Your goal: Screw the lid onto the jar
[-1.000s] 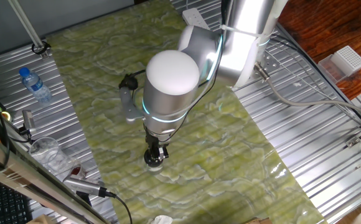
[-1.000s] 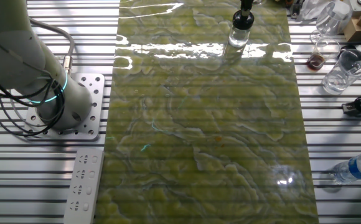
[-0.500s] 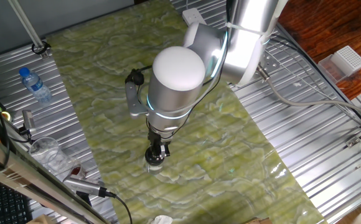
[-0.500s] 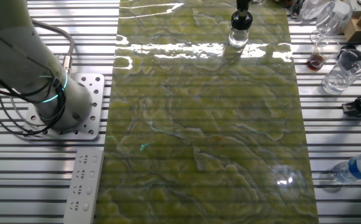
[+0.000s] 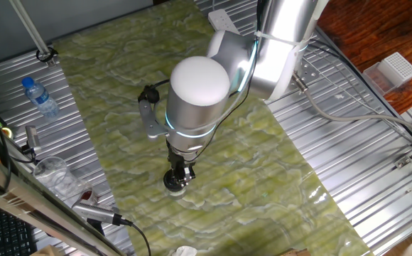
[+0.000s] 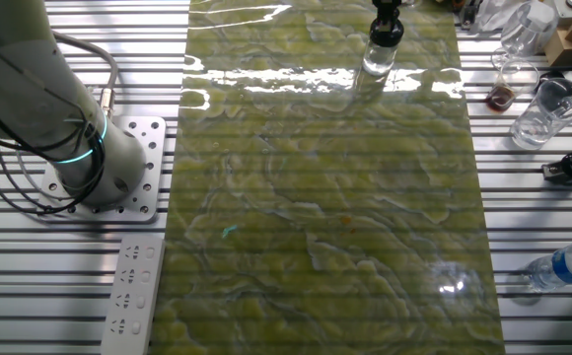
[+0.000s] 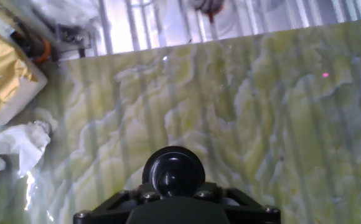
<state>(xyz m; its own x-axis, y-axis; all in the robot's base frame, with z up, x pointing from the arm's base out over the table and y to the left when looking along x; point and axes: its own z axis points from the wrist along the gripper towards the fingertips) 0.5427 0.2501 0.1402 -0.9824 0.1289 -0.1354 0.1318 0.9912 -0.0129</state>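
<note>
The jar [image 6: 378, 61], small with a pale see-through body, stands upright on the green marbled mat [image 6: 325, 217] near its far edge. The black lid [image 6: 385, 35] sits on top of it. My gripper [image 6: 386, 20] comes straight down on the lid and is shut around it. In one fixed view the lid shows below the gripper [image 5: 179, 173], and only a strip of the jar's body [image 5: 175, 185] shows under it. In the hand view the round glossy lid [image 7: 173, 171] sits between the dark fingers [image 7: 144, 198] at the bottom edge, and the jar body is hidden beneath it.
A blue-capped water bottle [image 5: 41, 98] and a clear plastic cup [image 5: 53, 174] stand on the metal slats beside the mat. A yellow packet [image 7: 0, 68] lies at the mat's edge, with white tissue beside it on the mat. The arm's base [image 6: 99, 168] and a power strip [image 6: 133, 286] are on the opposite side.
The hand has twisted a little one way and back about the jar's axis while holding the lid. The jar has stayed in the same spot.
</note>
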